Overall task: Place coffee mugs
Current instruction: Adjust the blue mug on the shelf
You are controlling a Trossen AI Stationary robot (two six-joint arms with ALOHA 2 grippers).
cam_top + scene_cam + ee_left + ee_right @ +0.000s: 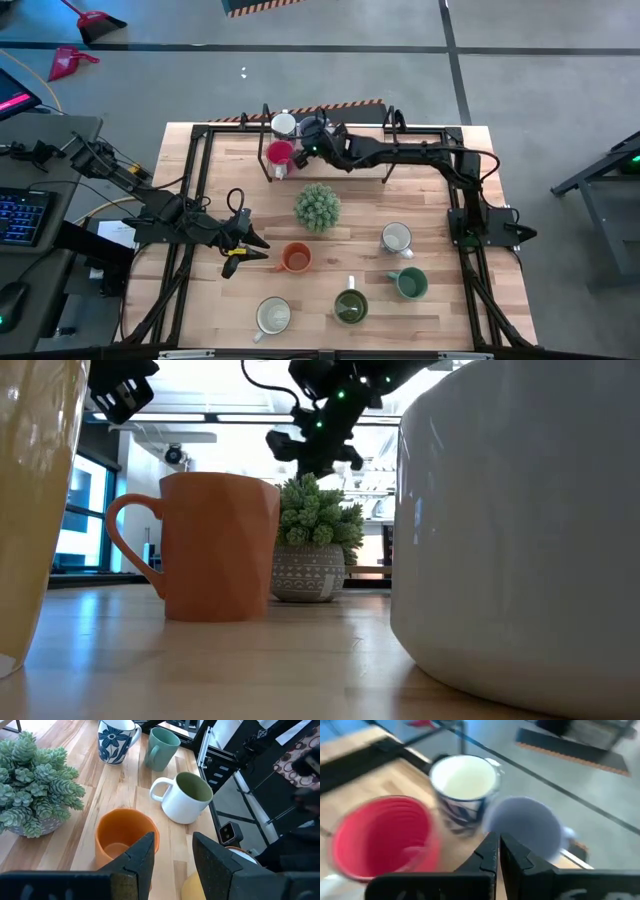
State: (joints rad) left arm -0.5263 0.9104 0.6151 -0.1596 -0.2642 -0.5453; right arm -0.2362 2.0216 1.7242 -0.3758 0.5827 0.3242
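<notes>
My left gripper (pixel 262 248) (pixel 172 852) is open and well above the table, just left of the upright orange mug (pixel 296 258) (pixel 125 837) and apart from it. My right gripper (pixel 305 135) (pixel 498 845) is shut and reaches to the table's far edge. There a white patterned mug (pixel 284 125) (pixel 465 777), a red mug (pixel 280 153) (pixel 385 837) and a pale blue mug (pixel 525 827) stand together. The arm mostly hides the blue mug from above. The right gripper (pixel 315 445) hangs beyond the plant in the low view. My right gripper's shut fingertips (pixel 492 842) stand close to the pale blue mug's near wall (pixel 497 827). Whether they touch it, I cannot tell.
A spiky green potted plant (pixel 317 207) (pixel 315 550) stands mid-table. Nearer are a flower-patterned mug (pixel 397 238), a green mug (pixel 410 284), a white mug with a green inside (pixel 350 305) and a cream mug (pixel 273 316). A black frame (pixel 200 135) borders the table.
</notes>
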